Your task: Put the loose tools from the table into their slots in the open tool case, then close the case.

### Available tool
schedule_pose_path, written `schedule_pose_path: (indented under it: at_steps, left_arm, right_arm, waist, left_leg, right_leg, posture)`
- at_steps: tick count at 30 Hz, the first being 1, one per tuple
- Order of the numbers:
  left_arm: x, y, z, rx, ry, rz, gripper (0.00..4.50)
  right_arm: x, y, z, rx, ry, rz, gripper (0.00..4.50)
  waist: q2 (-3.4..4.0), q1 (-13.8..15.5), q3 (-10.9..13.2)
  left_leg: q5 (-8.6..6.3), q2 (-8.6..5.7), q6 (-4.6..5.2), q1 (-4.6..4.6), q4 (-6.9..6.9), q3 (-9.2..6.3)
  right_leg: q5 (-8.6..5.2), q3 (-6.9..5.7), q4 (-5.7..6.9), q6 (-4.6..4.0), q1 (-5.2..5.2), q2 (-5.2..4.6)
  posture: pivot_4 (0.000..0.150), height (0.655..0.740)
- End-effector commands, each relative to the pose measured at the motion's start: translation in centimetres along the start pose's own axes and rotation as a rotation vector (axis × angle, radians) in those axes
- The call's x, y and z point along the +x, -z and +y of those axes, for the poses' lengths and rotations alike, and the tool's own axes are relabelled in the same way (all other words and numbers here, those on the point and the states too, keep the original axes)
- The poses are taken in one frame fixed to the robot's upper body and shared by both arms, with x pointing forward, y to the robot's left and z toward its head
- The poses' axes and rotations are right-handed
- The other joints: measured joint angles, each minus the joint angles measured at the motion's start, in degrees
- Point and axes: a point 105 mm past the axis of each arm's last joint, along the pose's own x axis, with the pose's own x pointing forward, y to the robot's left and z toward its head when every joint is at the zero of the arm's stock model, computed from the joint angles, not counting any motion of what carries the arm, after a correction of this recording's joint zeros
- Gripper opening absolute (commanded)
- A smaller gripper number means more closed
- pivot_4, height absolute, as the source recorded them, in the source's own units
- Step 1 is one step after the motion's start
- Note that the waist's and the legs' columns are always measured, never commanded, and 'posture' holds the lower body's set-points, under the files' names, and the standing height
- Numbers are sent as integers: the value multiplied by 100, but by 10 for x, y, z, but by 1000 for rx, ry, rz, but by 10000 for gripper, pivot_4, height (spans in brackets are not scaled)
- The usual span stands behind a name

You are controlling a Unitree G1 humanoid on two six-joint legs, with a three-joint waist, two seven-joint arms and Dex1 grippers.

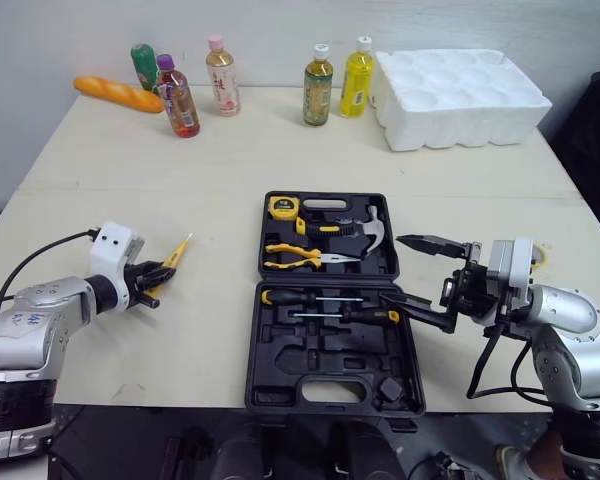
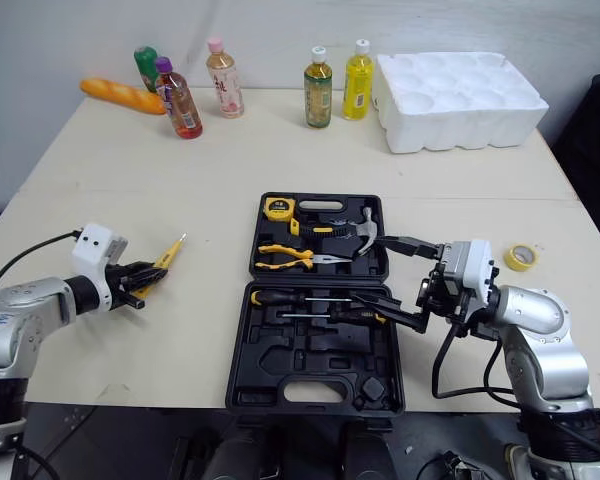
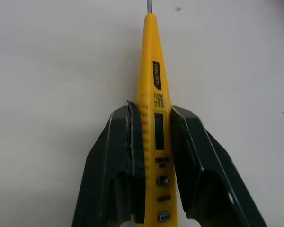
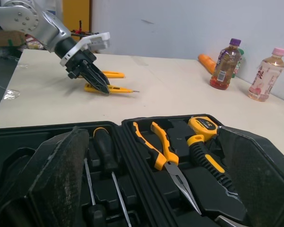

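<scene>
The cream rectangular table (image 1: 460, 190) has a smooth matt top. A plain pale grey wall (image 1: 270, 25) rises directly behind its far edge. A faint straight seam (image 1: 130, 190) crosses the tabletop. Lighting is even.

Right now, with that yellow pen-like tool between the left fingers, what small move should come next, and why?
Probably lift the yellow tester pen straight up off the table. The fingers of the left gripper press both its sides, so the hold looks made, and empty slots wait in the open tool case.
</scene>
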Motion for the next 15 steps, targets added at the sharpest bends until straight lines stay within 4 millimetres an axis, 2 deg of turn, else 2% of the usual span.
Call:
schedule_pose_path:
  at_steps: [1,4,7,10,15]
  left_arm:
    - [-16,-41,-29,185,174,-157,4778]
    - [-31,-62,-61,309,347,-246,4778]
    - [-39,-70,-82,400,472,-286,4778]
    - [-39,-80,-106,496,604,-314,4778]
    - [-34,-83,-134,602,760,-284,4778]
  right_arm:
    - [-6,-10,-1,-53,-20,14,45000]
    - [-16,-9,-3,-63,-12,42,45000]
    - [-24,-6,-4,-75,-8,76,45000]
    - [-35,0,-7,-103,4,131,45000]
    - [-38,1,-4,-97,-17,142,45000]
  waist:
    - [0,6,0]
    - [0,8,0]
    - [0,8,0]
    - [0,8,0]
    - [0,13,0]
  left_leg:
    - [0,-1,1,-1,0,1]
    - [-2,-2,3,-2,2,0]
    - [-2,-1,3,-2,0,0]
    - [2,-1,5,-1,2,1]
    - [4,-4,8,-1,2,2]
  right_leg:
    - [0,0,-2,0,0,0]
    - [0,0,-9,0,4,-2]
    - [0,-1,-11,0,4,0]
    - [0,-1,-8,0,5,2]
    - [2,0,-9,4,6,4]
  posture:
    - [1500,7400]
    - [1500,7400]
    - [1500,7400]
    - [1500,7400]
    - [1500,7400]
